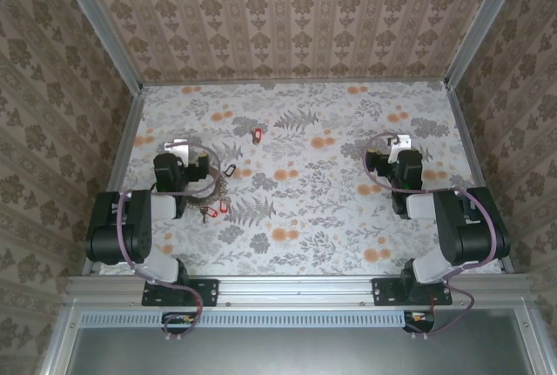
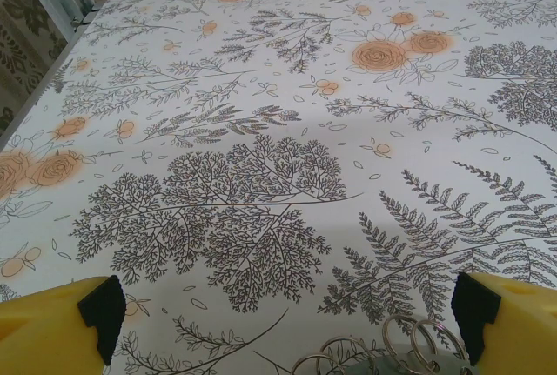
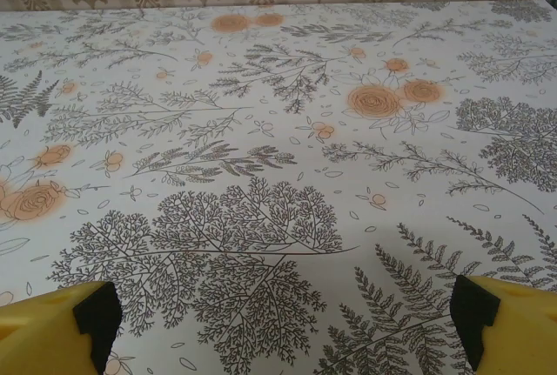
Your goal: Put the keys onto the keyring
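Both arms are kept folded near their bases, wrists held low over the table (image 1: 348,227). Left gripper (image 2: 287,327) and right gripper (image 3: 285,314) are spread wide, nothing held. Keyring (image 2: 374,353), silvery coils, is seen just under the left fingertips. Red-headed keys (image 1: 215,210) are laid beside it, with a single key (image 1: 257,136) well apart.

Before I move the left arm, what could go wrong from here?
1. The coiled silvery metal keyring sits just under the open left pincer, off-centre; lowering could knock it aside.
2. The tiny red-headed keys lie right beside that ring; a sweep may scatter them.
3. The small black oval loop is nearby and could be grabbed by mistake.
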### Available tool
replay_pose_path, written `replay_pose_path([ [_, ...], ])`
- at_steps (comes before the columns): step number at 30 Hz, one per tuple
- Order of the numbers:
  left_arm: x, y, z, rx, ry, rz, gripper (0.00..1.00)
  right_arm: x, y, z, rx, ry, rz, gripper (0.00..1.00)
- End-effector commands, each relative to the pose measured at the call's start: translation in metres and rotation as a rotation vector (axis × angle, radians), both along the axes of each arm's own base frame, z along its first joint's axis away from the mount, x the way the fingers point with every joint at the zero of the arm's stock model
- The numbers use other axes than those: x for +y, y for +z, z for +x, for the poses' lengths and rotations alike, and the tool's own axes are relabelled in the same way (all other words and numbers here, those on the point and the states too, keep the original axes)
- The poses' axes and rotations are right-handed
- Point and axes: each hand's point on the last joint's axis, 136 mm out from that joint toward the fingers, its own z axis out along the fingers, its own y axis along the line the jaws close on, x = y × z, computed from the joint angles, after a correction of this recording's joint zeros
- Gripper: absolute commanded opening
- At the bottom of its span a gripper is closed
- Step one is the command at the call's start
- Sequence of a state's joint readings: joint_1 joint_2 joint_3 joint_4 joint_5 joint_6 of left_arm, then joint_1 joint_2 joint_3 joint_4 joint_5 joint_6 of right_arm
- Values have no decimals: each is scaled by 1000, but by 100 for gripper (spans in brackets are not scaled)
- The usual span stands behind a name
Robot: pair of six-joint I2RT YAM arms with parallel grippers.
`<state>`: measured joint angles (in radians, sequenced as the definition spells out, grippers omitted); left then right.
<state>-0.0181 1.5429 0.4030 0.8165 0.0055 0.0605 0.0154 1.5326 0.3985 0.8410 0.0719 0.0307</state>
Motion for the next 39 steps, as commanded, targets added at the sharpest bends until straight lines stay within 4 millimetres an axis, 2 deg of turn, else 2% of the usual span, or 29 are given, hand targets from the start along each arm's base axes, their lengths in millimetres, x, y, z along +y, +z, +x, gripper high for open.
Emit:
replay_pose_path([
  [1, -1, 12, 5, -40, -12, -10, 100, 2, 8, 4, -25, 12, 9, 100],
  [26, 1, 11, 5, -38, -12, -18, 100, 1, 8, 4, -25, 11, 13, 100],
  [28, 1, 14, 5, -49, -10, -15, 100, -4, 11, 4, -35, -17, 20, 100],
  [31, 4, 34, -3, -42, 68, 51, 100, -28, 28, -6, -11, -161, 27, 100],
  [33, 12, 55, -13, 12, 194, 52, 100, -45, 60, -14, -21, -277, 44, 100],
  [35, 8, 77, -20, 51, 212, -9, 100, -56, 85, -23, -14, -370, 82, 100],
  [37, 5, 96, -31, 83, 228, -95, 100, -72, 99, -38, 7, -511, 134, 100],
  [38, 9, 106, -37, 98, 270, -147, 100, -82, 104, -49, 14, -607, 194, 100],
  [39, 20, 111, -48, 137, 358, -200, 100, -81, 106, -53, 26, -617, 244, 100],
])
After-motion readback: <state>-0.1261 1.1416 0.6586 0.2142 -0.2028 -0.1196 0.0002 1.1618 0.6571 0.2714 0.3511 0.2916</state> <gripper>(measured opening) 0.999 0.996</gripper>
